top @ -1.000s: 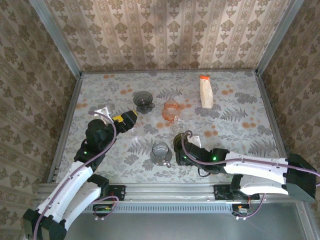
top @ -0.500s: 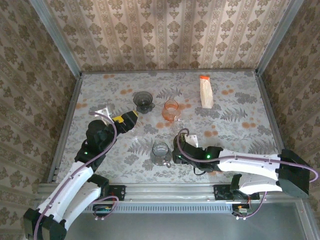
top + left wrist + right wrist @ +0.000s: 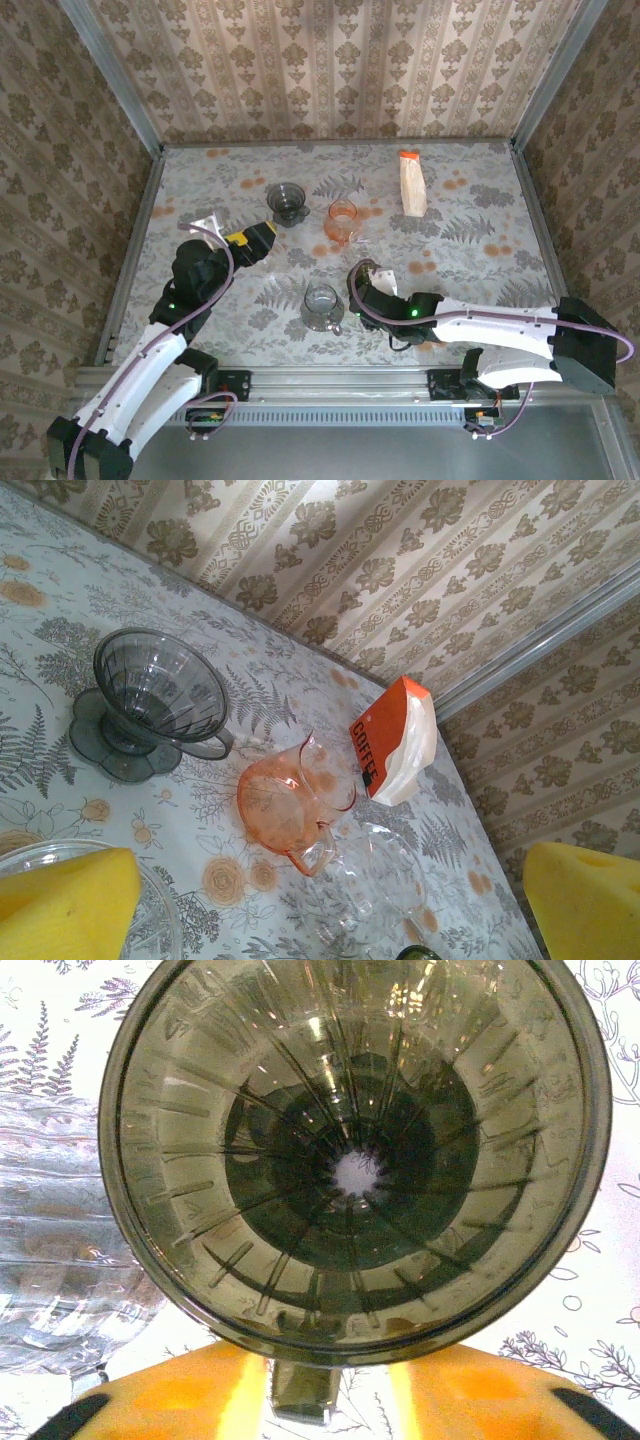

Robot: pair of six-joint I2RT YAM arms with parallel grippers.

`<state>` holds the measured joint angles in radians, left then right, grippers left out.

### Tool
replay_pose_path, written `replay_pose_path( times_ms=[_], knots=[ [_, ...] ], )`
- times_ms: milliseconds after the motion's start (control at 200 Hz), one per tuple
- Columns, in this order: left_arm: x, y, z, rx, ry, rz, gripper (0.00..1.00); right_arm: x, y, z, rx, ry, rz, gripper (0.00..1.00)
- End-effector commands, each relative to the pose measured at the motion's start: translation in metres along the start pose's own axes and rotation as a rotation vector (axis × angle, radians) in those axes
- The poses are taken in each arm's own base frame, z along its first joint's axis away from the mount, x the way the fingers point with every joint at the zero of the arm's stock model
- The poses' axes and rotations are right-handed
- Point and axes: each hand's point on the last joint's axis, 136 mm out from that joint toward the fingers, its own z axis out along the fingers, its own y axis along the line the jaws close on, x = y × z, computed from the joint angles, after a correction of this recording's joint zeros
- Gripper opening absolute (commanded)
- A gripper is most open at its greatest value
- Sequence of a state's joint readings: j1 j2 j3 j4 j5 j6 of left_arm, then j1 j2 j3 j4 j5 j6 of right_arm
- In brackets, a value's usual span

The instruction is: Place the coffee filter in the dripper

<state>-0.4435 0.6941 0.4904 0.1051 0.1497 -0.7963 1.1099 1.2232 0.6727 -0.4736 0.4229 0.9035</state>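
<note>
Orange glass pitcher with handle (image 3: pixel 342 220) mid-surface. White coffee bag with orange top (image 3: pixel 412 185) far right, well apart. Clear glass cup (image 3: pixel 322 305) near centre. Floral-patterned surface (image 3: pixel 480 260).

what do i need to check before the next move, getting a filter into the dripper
1. Dark dripper empty inside: ok, no filter in it.
2. Right tool gripping the dripper handle: cannot tell; the handle sits between its fingers.
3. Left tool free: ok, open and holding nothing.
4. Filter in a tool: not ok, none picked up.
5. Filter pack accessible: ok, on the table beyond the orange jug, nothing on it.
6. Pack open: cannot tell.
</note>
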Motion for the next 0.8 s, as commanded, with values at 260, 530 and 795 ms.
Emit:
replay_pose_path(
  times_ms=[260,530,795],
  knots=[
    [-0.001,-0.003,0.003,0.019,-0.001,-0.03,1.0,-0.001,0.001,0.007,0.003,-0.025,-0.06,0.37],
    [-0.002,-0.004,0.003,0.021,0.0,-0.034,1.0,-0.006,-0.01,-0.012,0.014,-0.026,-0.079,0.14],
    [-0.007,-0.01,0.001,0.029,-0.002,-0.012,1.0,-0.023,-0.028,-0.076,-0.048,-0.06,-0.118,0.09]
  ],
)
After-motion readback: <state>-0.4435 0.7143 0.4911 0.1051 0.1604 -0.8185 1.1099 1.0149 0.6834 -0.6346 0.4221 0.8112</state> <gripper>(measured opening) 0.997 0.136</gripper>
